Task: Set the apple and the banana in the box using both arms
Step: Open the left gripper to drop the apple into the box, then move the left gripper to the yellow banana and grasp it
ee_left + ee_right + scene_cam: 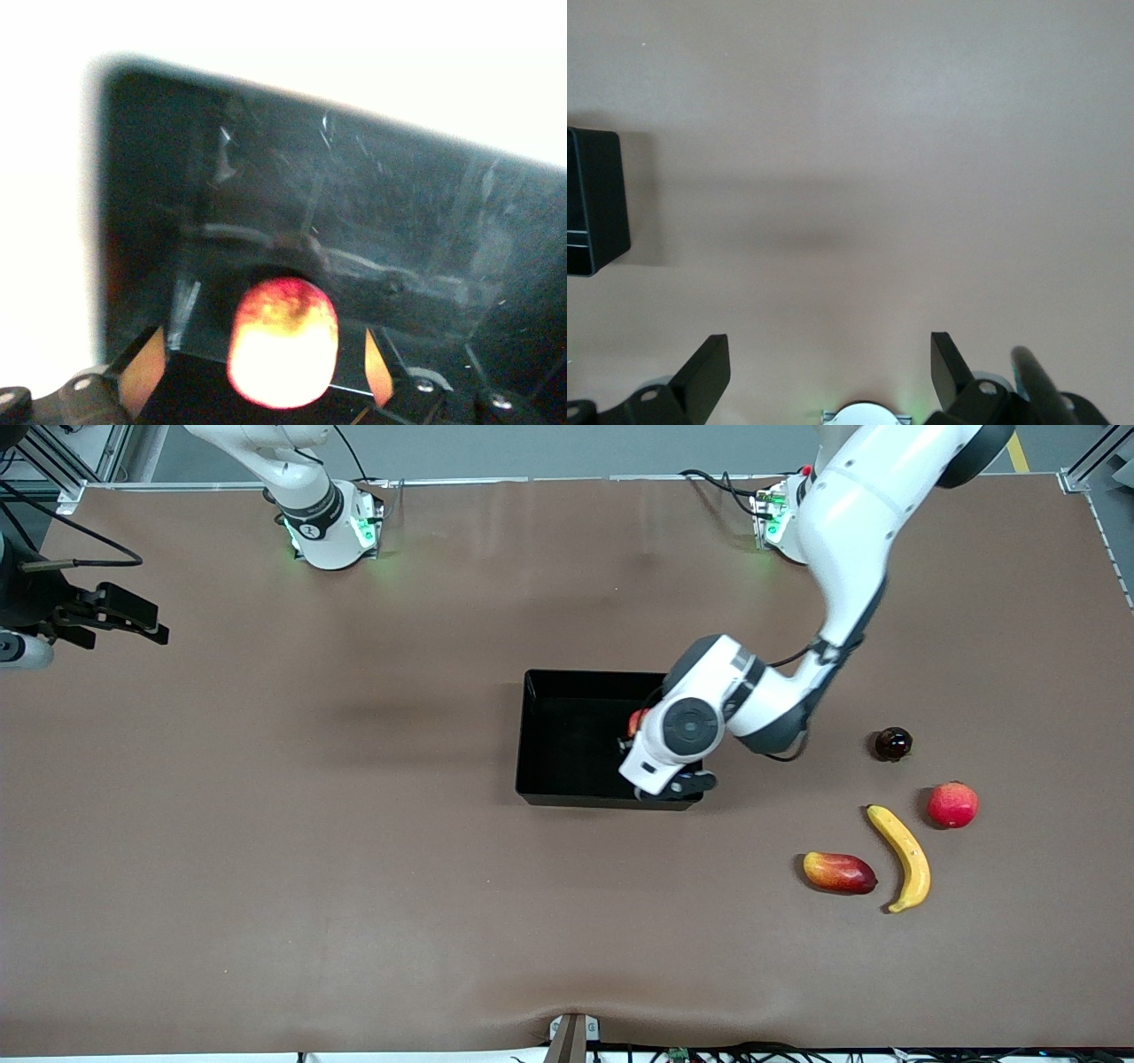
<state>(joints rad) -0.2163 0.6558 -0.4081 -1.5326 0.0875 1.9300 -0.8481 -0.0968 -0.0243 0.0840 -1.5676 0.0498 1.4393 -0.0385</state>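
Observation:
The apple (636,722), red with pale yellow patches, is in the black box (532,735), mostly hidden under the left arm's wrist. In the left wrist view the apple (283,341) sits between the spread fingers with a gap on each side, inside the box (399,204). My left gripper (631,737) (261,376) is open, above the apple at the box's end toward the left arm. The banana (902,856) lies on the table toward the left arm's end. My right gripper (115,615) (828,372) is open and empty, waiting at the right arm's end of the table.
An oblong red-and-yellow fruit (839,872) lies beside the banana. A pinkish-red round fruit (952,804) and a dark round fruit (893,744) lie farther from the camera. The right wrist view shows one end of the box (594,204).

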